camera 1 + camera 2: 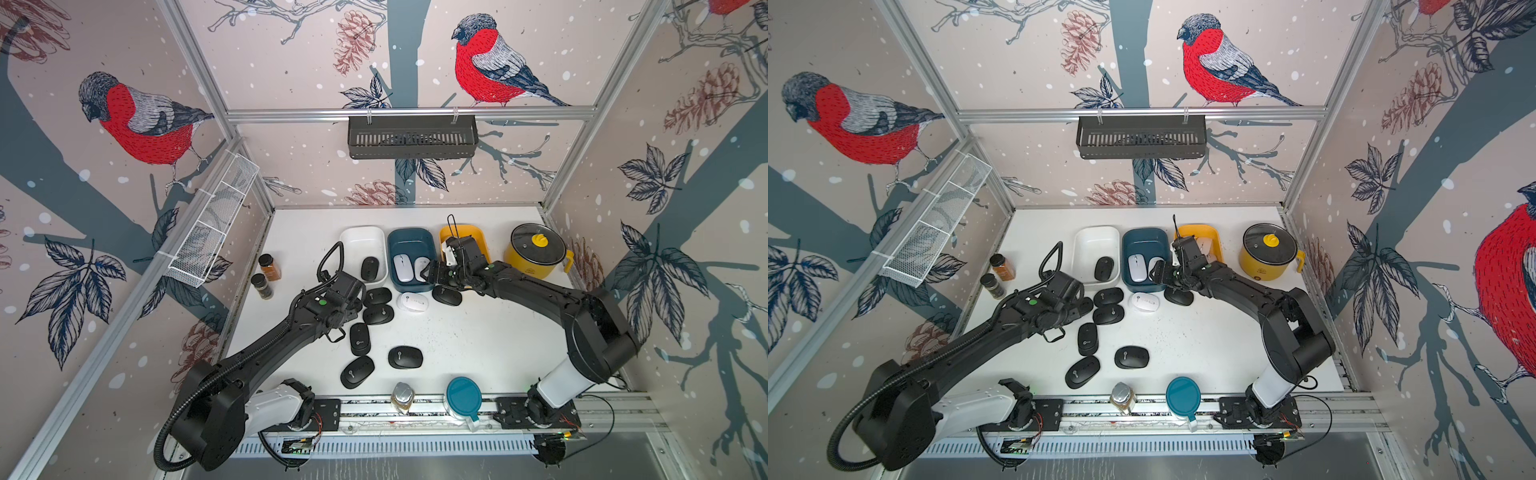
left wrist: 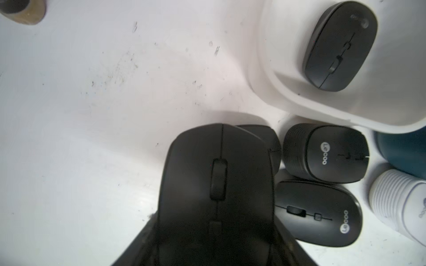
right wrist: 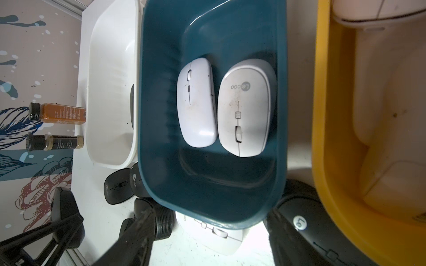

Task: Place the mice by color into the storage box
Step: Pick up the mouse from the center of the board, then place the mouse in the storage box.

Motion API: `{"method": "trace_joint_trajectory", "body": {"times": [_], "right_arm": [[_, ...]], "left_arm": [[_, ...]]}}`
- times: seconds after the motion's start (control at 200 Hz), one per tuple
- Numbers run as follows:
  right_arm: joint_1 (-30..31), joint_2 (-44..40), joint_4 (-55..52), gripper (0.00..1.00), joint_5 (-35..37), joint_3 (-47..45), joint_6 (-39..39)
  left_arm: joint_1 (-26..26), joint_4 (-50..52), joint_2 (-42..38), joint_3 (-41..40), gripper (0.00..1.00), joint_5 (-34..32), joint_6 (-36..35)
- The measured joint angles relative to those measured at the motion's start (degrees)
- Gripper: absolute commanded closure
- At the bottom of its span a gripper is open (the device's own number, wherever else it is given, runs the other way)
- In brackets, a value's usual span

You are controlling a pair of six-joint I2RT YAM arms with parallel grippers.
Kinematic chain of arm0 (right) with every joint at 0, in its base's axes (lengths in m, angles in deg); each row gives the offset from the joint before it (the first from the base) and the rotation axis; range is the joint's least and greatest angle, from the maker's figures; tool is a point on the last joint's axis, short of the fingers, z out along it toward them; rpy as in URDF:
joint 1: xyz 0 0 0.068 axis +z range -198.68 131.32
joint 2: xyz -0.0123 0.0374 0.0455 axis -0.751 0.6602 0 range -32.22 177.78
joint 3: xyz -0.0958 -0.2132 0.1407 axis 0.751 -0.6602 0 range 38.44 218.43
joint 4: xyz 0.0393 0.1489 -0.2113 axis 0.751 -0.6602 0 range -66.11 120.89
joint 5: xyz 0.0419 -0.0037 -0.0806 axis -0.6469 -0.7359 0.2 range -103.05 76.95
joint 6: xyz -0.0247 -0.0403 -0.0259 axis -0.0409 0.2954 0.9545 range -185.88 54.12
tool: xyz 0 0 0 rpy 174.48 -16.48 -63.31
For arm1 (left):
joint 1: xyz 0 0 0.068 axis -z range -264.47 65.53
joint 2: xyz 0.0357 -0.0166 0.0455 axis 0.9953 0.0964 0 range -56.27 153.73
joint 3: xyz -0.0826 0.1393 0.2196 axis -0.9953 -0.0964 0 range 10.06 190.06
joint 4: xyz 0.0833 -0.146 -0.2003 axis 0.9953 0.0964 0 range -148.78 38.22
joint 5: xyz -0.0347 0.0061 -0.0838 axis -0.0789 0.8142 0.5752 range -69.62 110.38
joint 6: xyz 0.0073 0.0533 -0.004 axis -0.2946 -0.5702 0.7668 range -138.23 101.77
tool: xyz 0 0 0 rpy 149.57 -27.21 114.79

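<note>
My left gripper (image 2: 214,222) is shut on a black mouse (image 2: 216,184), just in front of the white box (image 1: 362,236), which holds one black mouse (image 1: 370,268). Several more black mice (image 1: 378,314) lie on the table beside and in front of it. My right gripper (image 3: 209,222) stands open and empty over the near rim of the teal box (image 1: 411,240), where two white mice (image 3: 244,108) lie side by side. Another white mouse (image 1: 412,302) rests on the table just below that rim, beside a black one (image 1: 446,295). Pale pink mice (image 3: 380,92) sit in the yellow box (image 1: 480,235).
A yellow pot (image 1: 536,249) stands at the back right. Two spice bottles (image 1: 266,276) stand left of the white box. At the front edge are a small jar (image 1: 402,397) and a round teal lid (image 1: 463,397). A wire basket (image 1: 212,232) hangs on the left wall.
</note>
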Motion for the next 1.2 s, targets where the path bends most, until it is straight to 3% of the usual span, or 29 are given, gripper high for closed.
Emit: {"method": "trace_joint_trajectory", "body": {"times": [0.59,1.201], "right_arm": [[-0.26,-0.96,-0.09,0.23,0.2,-0.2,0.02],[-1.38,-0.96,-0.46,0.23,0.2,-0.48,0.02]], "left_arm": [[-2.14,-5.86,17.0,17.31,0.47,-2.62,-13.03],[-6.71,-15.04,29.64,23.98,0.47,0.5,-22.32]]}}
